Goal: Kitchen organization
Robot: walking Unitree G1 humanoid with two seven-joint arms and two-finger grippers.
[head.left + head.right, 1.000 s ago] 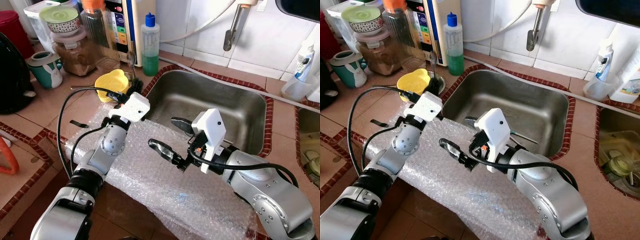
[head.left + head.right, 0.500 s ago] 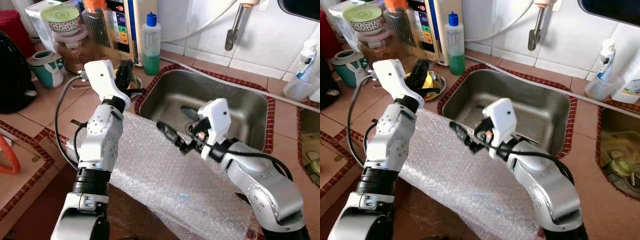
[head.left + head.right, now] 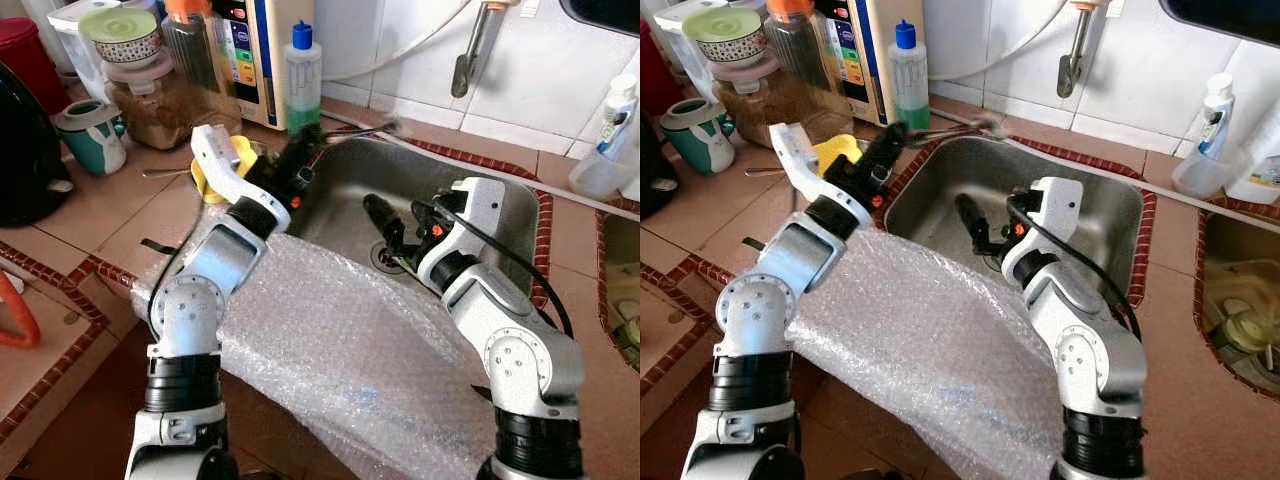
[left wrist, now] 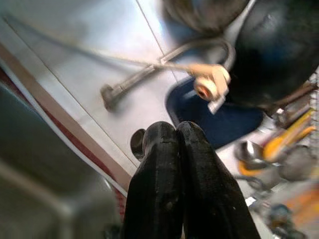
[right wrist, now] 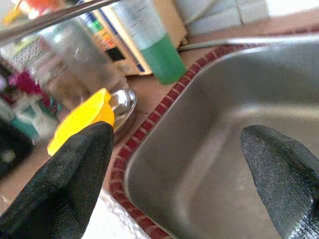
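1. Left gripper (image 3: 300, 160) up over the left edge of the sink (image 3: 500, 215), fingers (image 4: 169, 164) pressed flat together and pinching a thin metal utensil (image 3: 950, 125), blurred, its far end reaching toward the back rim.
2. Right gripper (image 3: 385, 222) is held level above the basin, fingers (image 5: 75, 169) spread wide with nothing between them.
3. Out from the fingers: a bubble wrap sheet (image 3: 330, 350) drapes over the counter's front edge beneath both forearms.
4. Behind the left arm sits a yellow lid (image 3: 238, 152) on a small steel dish, with a green soap bottle (image 3: 301, 75) by the wall.
5. My read: the step in hand is carrying that utensil across to the sink.
6. Next move calls for lowering it into the basin and parting the fingers, keeping wide of the right arm's cable (image 3: 1070, 262).
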